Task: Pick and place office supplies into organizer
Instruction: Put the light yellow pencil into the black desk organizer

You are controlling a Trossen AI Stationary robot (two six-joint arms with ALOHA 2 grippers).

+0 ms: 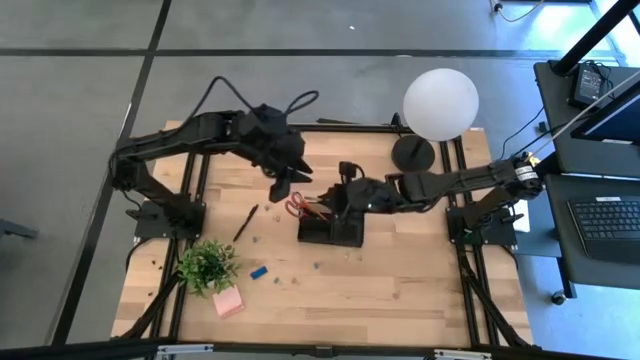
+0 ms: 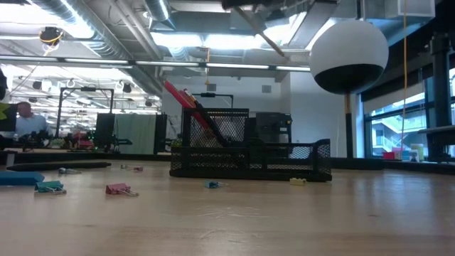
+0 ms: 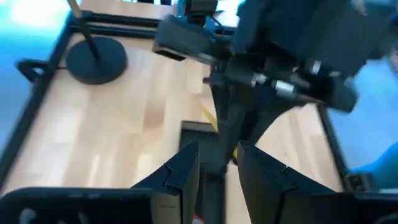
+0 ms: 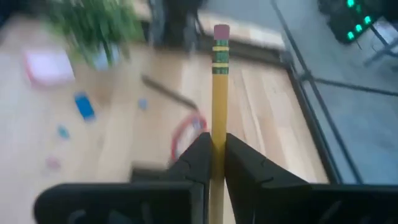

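While my right gripper (image 4: 212,163) pinches the slim yellow pencil (image 4: 218,93), its pink eraser end points at twelve o'clock above the black mesh organizer (image 1: 331,232); my left gripper (image 3: 217,163) stands parted.

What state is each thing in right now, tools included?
Right tool: shut on pencil, above the organizer.
Left tool: part open, holding nothing, in the air behind the organizer.
Scissors: standing tilted in the organizer.
Pen: lying loose on the table.
Sticky-note pad: on the table beside the plant.
Eraser: loose on the table.
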